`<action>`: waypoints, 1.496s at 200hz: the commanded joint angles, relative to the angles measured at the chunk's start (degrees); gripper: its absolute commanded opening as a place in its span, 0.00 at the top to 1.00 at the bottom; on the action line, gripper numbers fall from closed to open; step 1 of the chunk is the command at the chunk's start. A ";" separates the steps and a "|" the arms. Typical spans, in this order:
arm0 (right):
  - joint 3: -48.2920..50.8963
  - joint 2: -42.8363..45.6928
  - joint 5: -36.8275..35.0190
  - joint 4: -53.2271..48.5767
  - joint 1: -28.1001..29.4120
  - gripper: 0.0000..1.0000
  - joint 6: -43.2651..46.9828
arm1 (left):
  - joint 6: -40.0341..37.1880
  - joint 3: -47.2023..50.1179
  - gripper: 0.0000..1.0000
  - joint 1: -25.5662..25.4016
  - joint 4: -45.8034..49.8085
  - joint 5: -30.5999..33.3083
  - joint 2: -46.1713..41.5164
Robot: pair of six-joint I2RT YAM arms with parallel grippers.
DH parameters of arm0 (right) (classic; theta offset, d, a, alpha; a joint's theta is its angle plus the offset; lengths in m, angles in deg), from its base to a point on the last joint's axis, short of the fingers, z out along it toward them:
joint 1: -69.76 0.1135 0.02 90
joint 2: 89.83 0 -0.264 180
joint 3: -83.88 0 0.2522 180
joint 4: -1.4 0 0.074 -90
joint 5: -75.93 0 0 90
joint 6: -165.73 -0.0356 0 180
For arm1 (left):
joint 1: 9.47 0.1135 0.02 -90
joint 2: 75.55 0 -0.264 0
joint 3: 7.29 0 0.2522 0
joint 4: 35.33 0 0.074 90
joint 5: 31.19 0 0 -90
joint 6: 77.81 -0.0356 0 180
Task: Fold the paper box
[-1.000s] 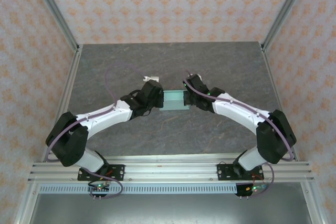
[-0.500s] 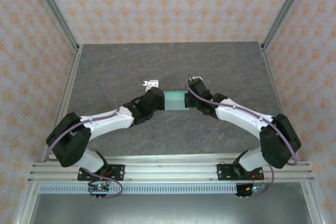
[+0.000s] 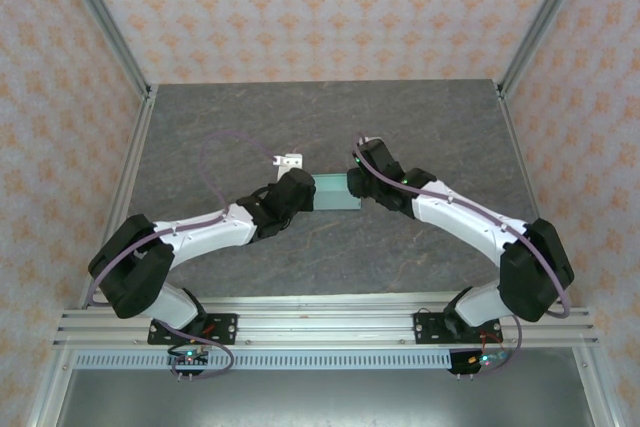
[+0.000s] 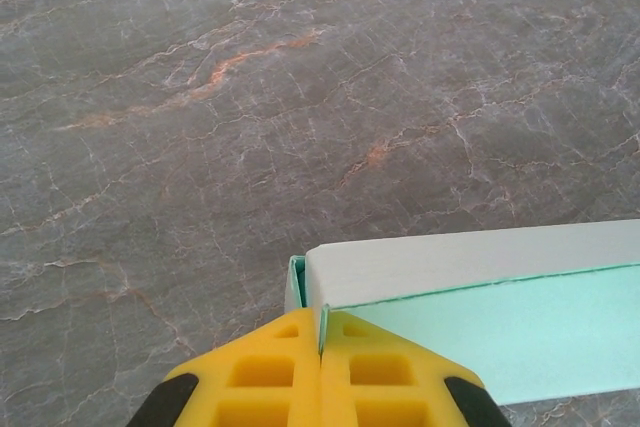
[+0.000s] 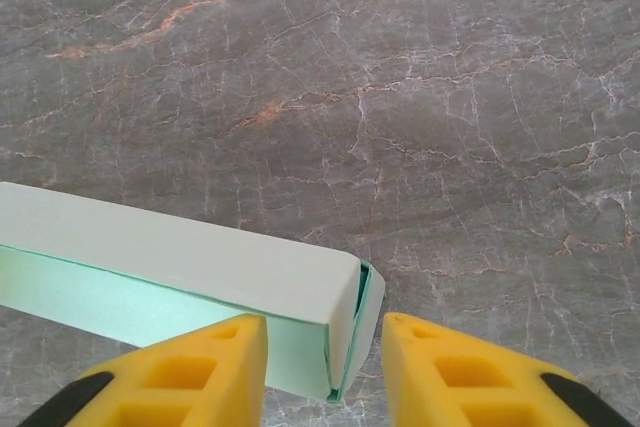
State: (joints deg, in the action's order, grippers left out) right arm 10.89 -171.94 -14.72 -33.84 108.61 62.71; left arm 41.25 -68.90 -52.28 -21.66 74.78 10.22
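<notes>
The paper box (image 3: 335, 193) is a pale mint, long folded box lying crosswise between my two arms at mid-table. My left gripper (image 3: 306, 193) is shut on the thin card edge at the box's left end; in the left wrist view that edge of the box (image 4: 480, 287) is pinched between the yellow fingers of the left gripper (image 4: 322, 332). My right gripper (image 3: 354, 183) stands open at the right end. In the right wrist view its fingers straddle the end flap of the box (image 5: 180, 267) with gaps on both sides of the right gripper (image 5: 325, 325).
A small white piece (image 3: 288, 161) sticks out over the grey marbled table (image 3: 330, 117) from the back of the left gripper. Metal frame posts (image 3: 125, 57) and patterned walls close in the table's left, right and back sides.
The right gripper's jaws have opened and let go of the box's right end. The left gripper, still pinching the box, has stayed in about the same place.
</notes>
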 commanded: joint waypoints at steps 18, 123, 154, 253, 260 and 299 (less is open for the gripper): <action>-1.85 2.89 1.28 -2.95 0.04 0.60 -0.21 | -1.20 -0.40 1.00 -0.87 9.64 1.60 2.44; -8.60 -2.23 6.99 -3.33 -5.36 0.51 -1.49 | -1.44 -1.05 1.00 -1.95 10.29 3.02 2.45; -9.44 -5.42 6.60 -4.34 -5.53 0.52 -1.83 | -1.37 -1.58 1.00 -2.31 10.69 3.52 2.73; -0.54 -2.65 6.54 -0.85 -4.58 0.56 -5.72 | -0.54 -2.11 1.00 -3.16 11.69 4.97 2.97; -0.03 -2.38 6.50 -0.47 -4.37 0.56 -6.01 | -0.51 -2.21 1.00 -3.27 11.75 5.05 2.99; 0.90 -2.09 5.77 0.29 -3.69 0.56 -6.60 | -0.49 -2.36 1.00 -3.68 12.17 5.26 2.90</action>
State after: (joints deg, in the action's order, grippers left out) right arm 10.22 -174.82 -7.68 -32.94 104.06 57.03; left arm 40.66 -71.55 -55.25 -16.40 79.44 11.32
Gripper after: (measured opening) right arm 0.442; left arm 0.043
